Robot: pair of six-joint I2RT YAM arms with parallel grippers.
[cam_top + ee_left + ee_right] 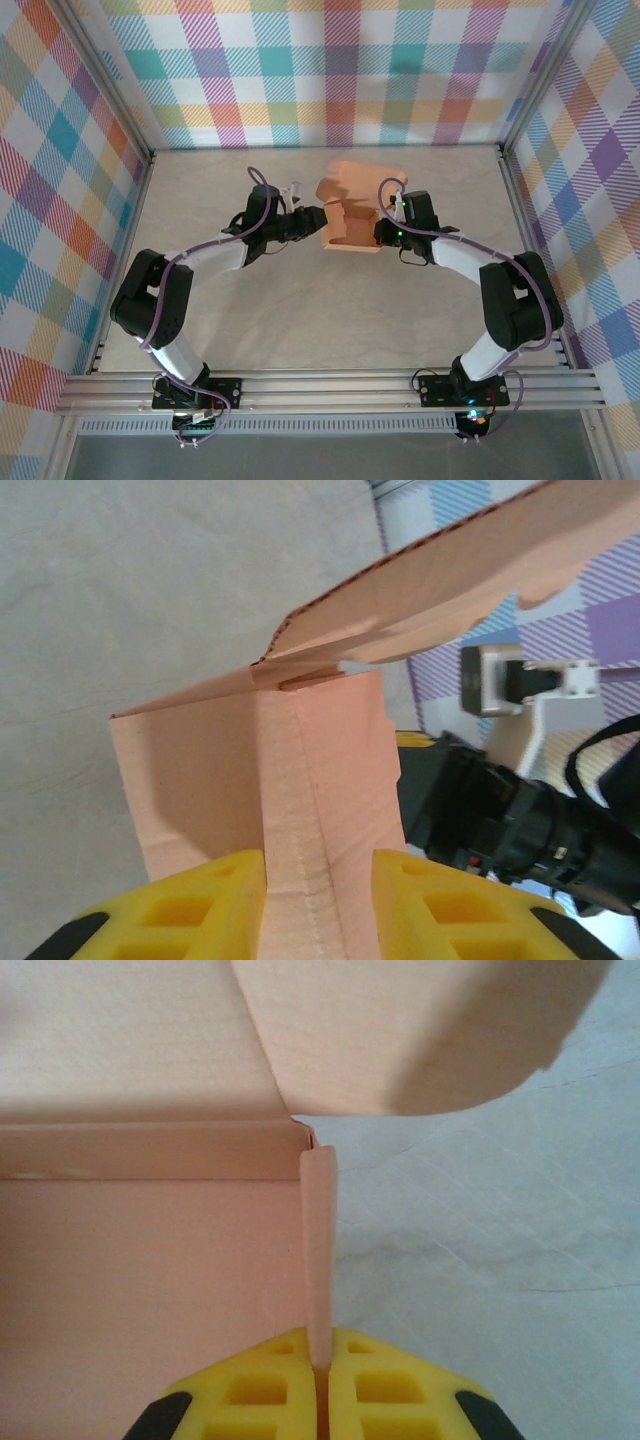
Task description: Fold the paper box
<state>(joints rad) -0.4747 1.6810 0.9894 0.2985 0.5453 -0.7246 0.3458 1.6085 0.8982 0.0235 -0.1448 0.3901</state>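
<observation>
At mid-table, between your two arms, the paper box [352,210] stands half-formed: thin, matte salmon-orange card with scored folds and a rounded lid flap raised. Your left gripper [318,220] straddles a doubled side wall with open yellow fingers [200,905]. Your right gripper [380,232] pinches the opposite single wall. Pale mottled table [300,320]; plaid walls [340,70].

From high above and behind the arm bases, looks steeply down on the whole table [300,320], far enough back to take in both arms. From the left wrist, faces right over the left gripper [318,870], very close to the paper box [320,770], right arm [520,820] beyond. From the right wrist, faces along the box's right wall past the right gripper [320,1355], equally close. Shares the box across all three.
</observation>
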